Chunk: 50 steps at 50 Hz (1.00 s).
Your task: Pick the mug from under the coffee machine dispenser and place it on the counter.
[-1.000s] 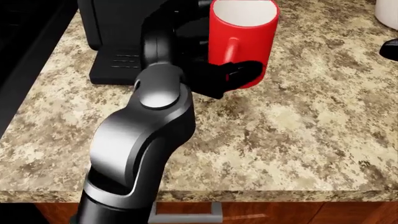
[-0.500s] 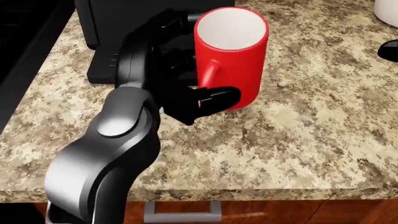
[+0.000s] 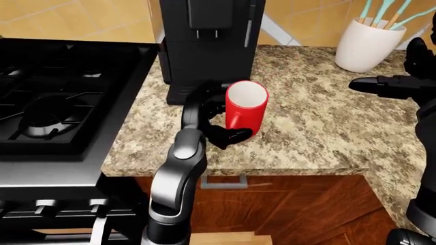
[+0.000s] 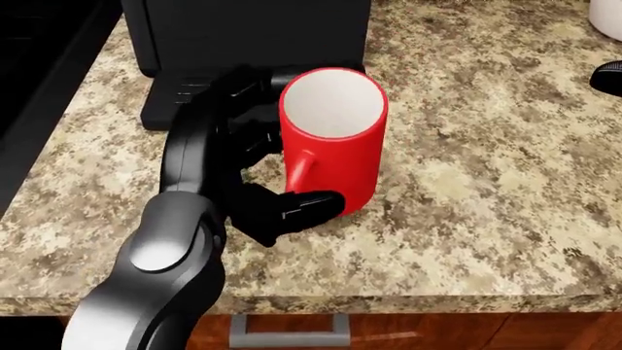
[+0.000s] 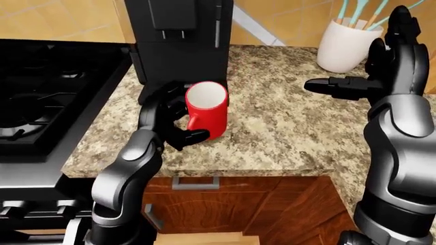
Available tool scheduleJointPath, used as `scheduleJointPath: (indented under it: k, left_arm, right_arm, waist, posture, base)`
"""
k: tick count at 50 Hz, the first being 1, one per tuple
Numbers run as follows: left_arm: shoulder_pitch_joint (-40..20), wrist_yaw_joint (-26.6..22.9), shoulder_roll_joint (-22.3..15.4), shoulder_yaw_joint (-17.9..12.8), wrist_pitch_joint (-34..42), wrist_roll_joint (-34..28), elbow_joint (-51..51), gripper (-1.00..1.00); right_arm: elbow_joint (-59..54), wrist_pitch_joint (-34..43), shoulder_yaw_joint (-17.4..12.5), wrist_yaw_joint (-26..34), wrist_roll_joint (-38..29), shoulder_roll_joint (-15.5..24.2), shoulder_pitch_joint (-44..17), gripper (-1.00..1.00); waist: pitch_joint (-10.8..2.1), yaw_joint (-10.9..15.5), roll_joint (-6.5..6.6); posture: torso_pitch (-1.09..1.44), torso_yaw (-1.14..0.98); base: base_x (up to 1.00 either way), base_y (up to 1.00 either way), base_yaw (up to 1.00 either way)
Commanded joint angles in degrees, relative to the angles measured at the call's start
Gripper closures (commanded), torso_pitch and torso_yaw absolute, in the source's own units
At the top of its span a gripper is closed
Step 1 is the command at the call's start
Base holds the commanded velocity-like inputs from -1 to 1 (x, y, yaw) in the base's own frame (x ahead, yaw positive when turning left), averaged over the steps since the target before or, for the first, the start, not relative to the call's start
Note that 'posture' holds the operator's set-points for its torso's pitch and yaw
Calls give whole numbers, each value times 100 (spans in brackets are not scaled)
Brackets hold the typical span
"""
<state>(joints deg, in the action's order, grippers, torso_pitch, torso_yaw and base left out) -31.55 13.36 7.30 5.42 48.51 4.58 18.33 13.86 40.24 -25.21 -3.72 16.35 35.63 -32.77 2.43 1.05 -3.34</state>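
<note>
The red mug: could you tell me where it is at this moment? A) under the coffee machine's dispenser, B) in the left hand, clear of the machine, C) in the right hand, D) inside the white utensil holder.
B: the left hand grips the red mug beside the coffee machine, above the counter.

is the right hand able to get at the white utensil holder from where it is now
Probably yes: the right hand hangs open over bare counter, close beside the white utensil holder, with nothing between them.

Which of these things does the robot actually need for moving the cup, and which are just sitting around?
Needed:
red mug
left hand, closed round the mug
coffee machine
counter

Just sitting around:
stove
white utensil jar
right hand, open and idle
cabinet drawer handle
</note>
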Motion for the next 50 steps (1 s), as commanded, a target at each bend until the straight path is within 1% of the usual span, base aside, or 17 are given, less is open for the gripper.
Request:
scheduleJointPath:
  k: [1,5,9,18,23,26,30,32,39,50]
  left_arm:
    - [-178,-47,48,45,-236,32,270,100]
    - [-127,-59,73,51,-192,41,343,100]
    - [47,-32,160,176,92,105,716,100]
    - [178,-87,245,297,126,105,843,100]
    - [302,-165,277,397,-89,33,697,100]
    - [381,-260,286,417,-384,-19,410,100]
    - [350,-324,343,478,-571,-134,176,100]
    - [340,-365,398,515,-795,-204,-56,100]
    - [365,-467,464,519,-1135,-319,-404,100]
    - [596,-629,573,669,-1400,-462,-744,100]
  right_arm:
    - [150,-181,-93,-15,-28,122,-153,-100]
    - [148,-178,-93,-15,-30,122,-156,-100]
    - [155,-164,-92,-17,-27,127,-166,-100]
    - [139,-164,-101,-18,-19,141,-179,-100]
    - [146,-147,-108,-27,4,156,-187,-100]
    - [153,-146,-109,-31,13,160,-183,-100]
    - [141,-160,-107,-33,15,157,-178,-100]
    - [165,-154,-114,-32,21,149,-157,-100]
    - [183,-151,-116,-27,20,144,-141,-100]
    - [159,-165,-126,-19,23,154,-142,-100]
  waist:
    - [-148,-2,-41]
    - [-151,-1,-42]
    - [-153,-8,-42]
    - [-145,2,-49]
    - [-144,9,-60]
    - [-142,14,-67]
    - [-150,21,-82]
    - [-148,22,-91]
    - [-154,34,-112]
    - [-174,38,-125]
  posture:
    - [0,0]
    - [0,0]
    - [0,0]
    - [0,0]
    - [0,0]
    - [0,0]
    - [0,0]
    - [0,0]
    - [0,0]
    - [0,0]
  base:
    - [0,0,0]
    - [0,0,0]
    - [0,0,0]
    - [0,0,0]
    - [0,0,0]
    - [0,0,0]
    - [0,0,0]
    - [0,0,0]
    - [0,0,0]
    - [0,0,0]
